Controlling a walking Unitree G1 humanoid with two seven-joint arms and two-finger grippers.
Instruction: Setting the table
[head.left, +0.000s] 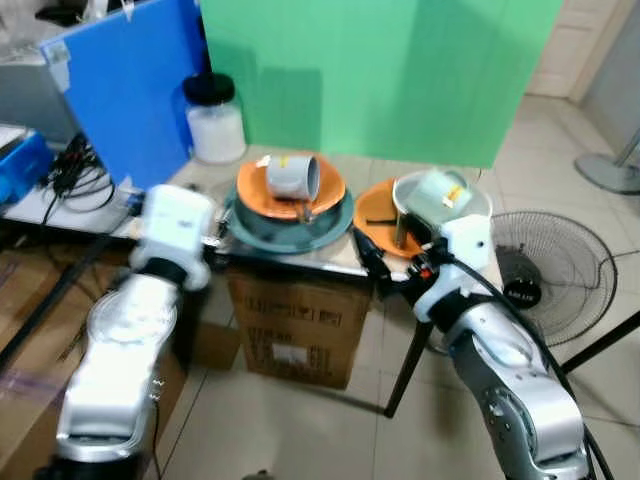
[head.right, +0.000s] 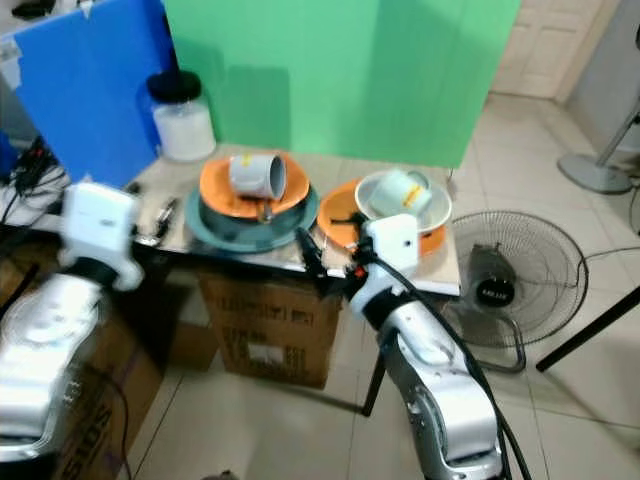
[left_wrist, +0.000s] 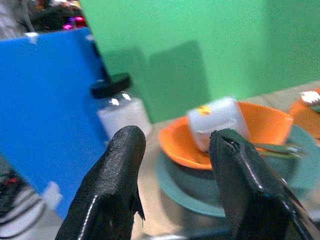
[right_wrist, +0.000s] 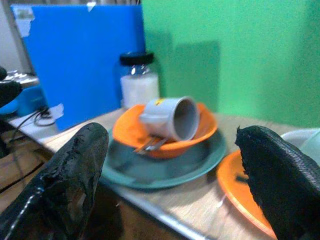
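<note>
The left arm's white wrist housing (head.left: 175, 232) is blocking the tabletop's (head.left: 300, 258) near-left edge. The grey mug (left_wrist: 216, 121) is blurring in the left wrist view, its yellow label unreadable. The standing fan (head.left: 548, 262) is disappearing partly behind the right arm. The white jar's (right_wrist: 139, 82) contents are staying unclear.

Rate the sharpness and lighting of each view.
Eye views: evenly lit, the grey mug and jar slightly soft. Left wrist view: blurred, especially the orange bowl; fingers sharper. Right wrist view: mug fairly clear, right gripper fingers soft.
</note>
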